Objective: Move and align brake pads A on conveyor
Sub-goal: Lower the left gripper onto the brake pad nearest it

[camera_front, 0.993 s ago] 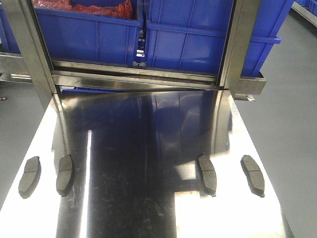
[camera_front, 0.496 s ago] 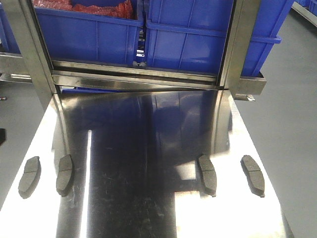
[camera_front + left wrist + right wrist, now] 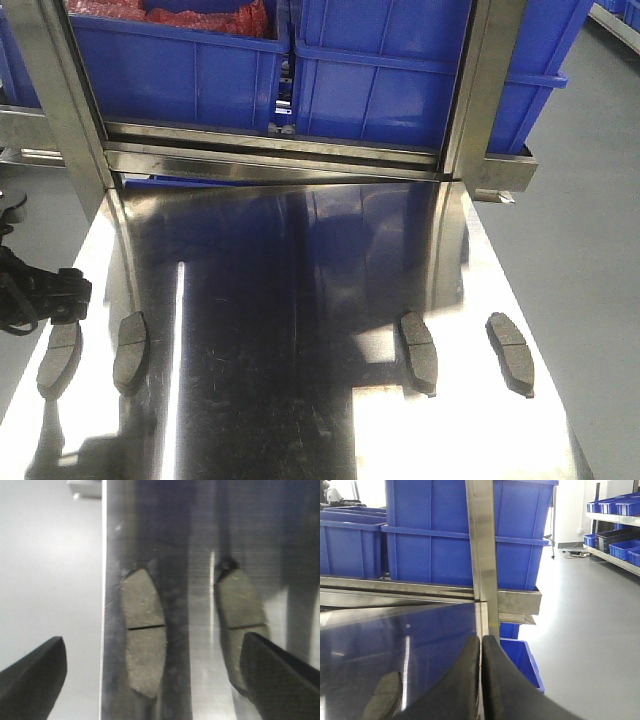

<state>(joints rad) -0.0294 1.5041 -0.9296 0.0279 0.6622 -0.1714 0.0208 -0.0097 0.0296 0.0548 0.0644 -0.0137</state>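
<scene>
Four dark grey brake pads lie on a shiny steel table [image 3: 300, 400]: two at the left [image 3: 58, 360] [image 3: 130, 352] and two at the right [image 3: 418, 352] [image 3: 510, 355]. My left gripper [image 3: 58, 300] hangs at the table's left edge, just above the far-left pad. In the left wrist view the left gripper [image 3: 152, 640] is open, its jaws straddling the far-left pad [image 3: 144, 632], and its right finger overlaps the second pad [image 3: 240, 612]. My right gripper [image 3: 481, 642] is shut on nothing, with one pad [image 3: 382, 695] low to its left. The conveyor is the steel table under the pads.
Blue plastic bins [image 3: 400, 80] stand behind a steel frame [image 3: 270, 160] at the table's far end, with upright steel posts [image 3: 480, 90] on either side. Grey floor [image 3: 590, 250] lies beyond both table edges. More blue bins [image 3: 615, 505] sit on shelves at the far right.
My left gripper has come into the front view from the left edge and now covers the top of the far-left pad. None of the pads has moved.
</scene>
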